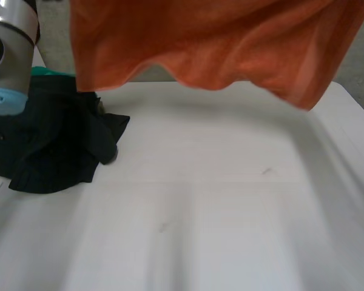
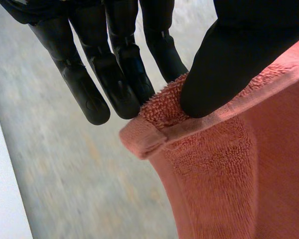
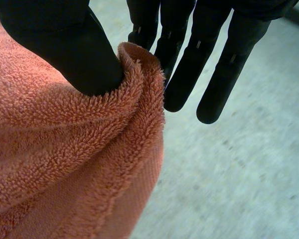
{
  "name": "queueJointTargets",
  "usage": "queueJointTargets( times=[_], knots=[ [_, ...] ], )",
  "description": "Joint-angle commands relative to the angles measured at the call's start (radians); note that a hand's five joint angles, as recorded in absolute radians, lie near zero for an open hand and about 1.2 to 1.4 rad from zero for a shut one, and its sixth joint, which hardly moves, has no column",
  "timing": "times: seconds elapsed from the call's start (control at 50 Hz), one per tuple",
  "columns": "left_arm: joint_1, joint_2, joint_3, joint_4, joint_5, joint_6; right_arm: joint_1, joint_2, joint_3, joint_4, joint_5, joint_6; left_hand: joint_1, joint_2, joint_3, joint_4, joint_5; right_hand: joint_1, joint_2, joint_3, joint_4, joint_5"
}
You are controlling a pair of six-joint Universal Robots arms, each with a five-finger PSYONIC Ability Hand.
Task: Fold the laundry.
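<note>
At the left of the white tabletop (image 1: 230, 212), a crumpled black garment (image 1: 54, 145) lies unfolded. The left hand (image 2: 239, 64) pinches a hemmed corner of the orange terry towel (image 1: 218, 42) between its thumb and straight fingers (image 2: 114, 74). The right hand (image 3: 65, 45) pinches another bunched edge the same way. The towel hangs spread in the air over the tabletop's far side. By my judgement no fold is made yet, and both pieces remain to be done.

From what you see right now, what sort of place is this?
Probably a robot laundry-folding test station, not a home: a plain white table, an orange terry-cloth towel pinched by the left robot hand and right robot hand, and a crumpled black garment lying on the table.
</note>
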Motion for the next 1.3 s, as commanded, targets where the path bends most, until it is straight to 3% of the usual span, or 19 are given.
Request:
queueJointTargets(
  times=[0.02,0.12,0.24,0.32,0.5,0.54,0.6,0.68,0.76,0.88,0.94,1.0,1.04,1.1,1.12,1.16,1.22,1.3],
  knots=[
    [0.015,0.007,-0.196,-0.038,0.053,-0.005,-0.028,0.076,0.012,0.161,-0.086,-0.018,0.245,0.201,0.200,0.196,0.237,0.317,0.224,0.206,0.198,0.206],
    [0.006,0.021,-0.401,-0.055,0.146,0.007,-0.051,0.131,0.058,0.284,-0.168,-0.050,0.245,0.201,0.200,0.196,0.237,0.317,0.224,0.206,0.198,0.206],
    [0.006,0.047,-0.585,-0.110,0.219,0.061,-0.098,0.168,0.147,0.514,-0.255,-0.237,0.245,0.201,0.200,0.196,0.237,0.317,0.224,0.206,0.198,0.206],
    [0.024,0.108,-0.694,-0.254,0.250,0.142,-0.127,0.143,0.185,0.736,-0.269,-0.434,0.245,0.201,0.200,0.196,0.237,0.317,0.224,0.206,0.198,0.206],
    [0.136,0.346,-0.802,-0.826,0.351,0.418,-0.261,0.022,0.248,1.470,-0.180,-0.990,0.245,0.201,0.200,0.196,0.237,0.317,0.224,0.206,0.198,0.206],
    [0.152,0.371,-0.803,-0.897,0.369,0.460,-0.268,-0.002,0.268,1.485,-0.188,-1.041,0.245,0.201,0.200,0.196,0.237,0.317,0.224,0.206,0.198,0.206],
    [0.169,0.388,-0.805,-0.995,0.420,0.533,-0.270,-0.028,0.295,1.448,-0.197,-1.060,0.245,0.201,0.200,0.196,0.237,0.317,0.224,0.206,0.198,0.206],
    [0.162,0.331,-0.802,-0.970,0.434,0.589,-0.252,0.034,0.322,1.373,-0.186,-1.038,0.245,0.201,0.200,0.196,0.237,0.317,0.224,0.206,0.198,0.206],
    [0.136,0.195,-0.744,-0.895,0.382,0.595,-0.183,0.134,0.300,1.292,-0.111,-1.003,0.245,0.201,0.200,0.196,0.237,0.317,0.224,0.206,0.198,0.206],
    [0.041,-0.022,-0.448,-0.721,0.235,0.557,-0.060,0.260,0.115,1.109,0.038,-0.841,0.245,0.201,0.200,0.196,0.237,0.317,0.224,0.206,0.198,0.206],
    [0.006,-0.071,-0.238,-0.625,0.180,0.503,-0.008,0.277,-0.037,0.996,0.050,-0.743,0.245,0.201,0.200,0.196,0.237,0.317,0.224,0.206,0.198,0.206],
    [-0.014,-0.094,-0.054,-0.458,0.175,0.428,0.023,0.263,-0.187,0.838,0.055,-0.617,0.245,0.201,0.200,0.196,0.237,0.317,0.224,0.206,0.198,0.206],
    [-0.019,-0.103,0.046,-0.270,0.172,0.368,0.029,0.245,-0.235,0.720,0.056,-0.539,0.245,0.201,0.200,0.196,0.237,0.317,0.224,0.206,0.198,0.206],
    [-0.019,-0.099,0.086,-0.068,0.158,0.298,0.026,0.179,-0.234,0.423,0.061,-0.382,0.245,0.201,0.200,0.196,0.237,0.317,0.224,0.206,0.198,0.206],
    [-0.016,-0.095,0.102,0.059,0.140,0.243,0.024,0.164,-0.225,0.341,0.067,-0.344,0.245,0.201,0.200,0.196,0.237,0.317,0.224,0.206,0.198,0.206],
    [-0.016,-0.097,0.108,0.145,0.118,0.198,0.020,0.122,-0.171,0.128,0.082,-0.259,0.245,0.201,0.200,0.196,0.237,0.317,0.224,0.206,0.198,0.206],
    [-0.003,-0.097,0.111,0.189,0.084,0.121,0.009,0.099,-0.120,-0.032,0.092,-0.238,0.245,0.201,0.200,0.196,0.237,0.317,0.224,0.206,0.198,0.206],
    [0.010,-0.106,0.096,0.160,0.061,0.060,0.014,0.110,-0.102,-0.040,0.062,-0.233,0.245,0.201,0.200,0.196,0.237,0.317,0.224,0.206,0.198,0.206]
  ],
)
